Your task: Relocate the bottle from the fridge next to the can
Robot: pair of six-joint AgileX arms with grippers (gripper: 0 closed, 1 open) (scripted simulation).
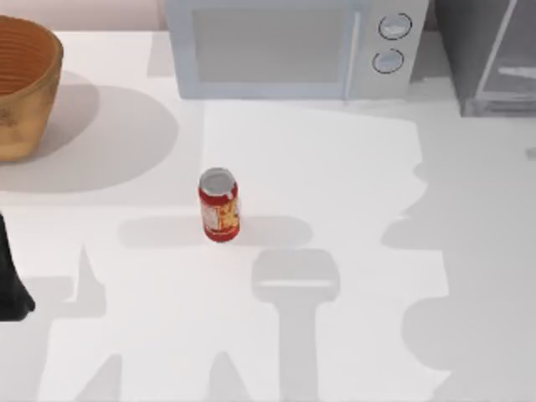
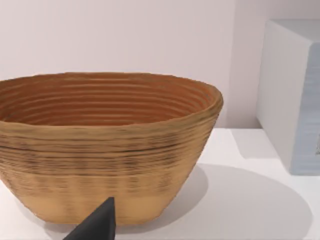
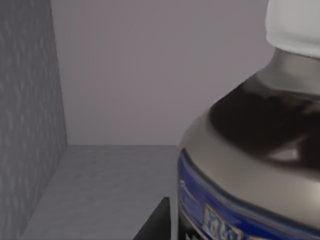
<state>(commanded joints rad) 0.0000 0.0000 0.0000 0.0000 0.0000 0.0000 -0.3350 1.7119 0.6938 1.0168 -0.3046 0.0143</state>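
Currently the can (image 1: 219, 205) stands upright on the white table (image 1: 352, 193), roughly mid-table and a little toward the left side in the top view, well apart from everything else. Behind it, against the back edge, sits the light-grey microwave (image 1: 293, 46) with two round knobs; to its right, at the back right corner, the fridge (image 1: 490, 54) shows partly, its pale-framed glass door swung open. A woven basket (image 1: 25, 84) rests at the back left corner. The left arm (image 1: 10, 276) is parked at the table's left edge — a dark shape at the frame's border; its wrist view looks across at the basket (image 2: 105, 145) and the microwave's side (image 2: 295, 95), with one dark fingertip (image 2: 100, 225) poking into the picture, finger spread not discernible. The right wrist view looks into the fridge's grey interior (image 3: 115, 90): the bottle (image 3: 260, 150) stands there very close to the camera — white cap, dark liquid at the shoulder, blue label band. A dark finger (image 3: 157, 222) of the right gripper lies just beside the bottle's label; whether the fingers are apart or clamped on it, I cannot tell.
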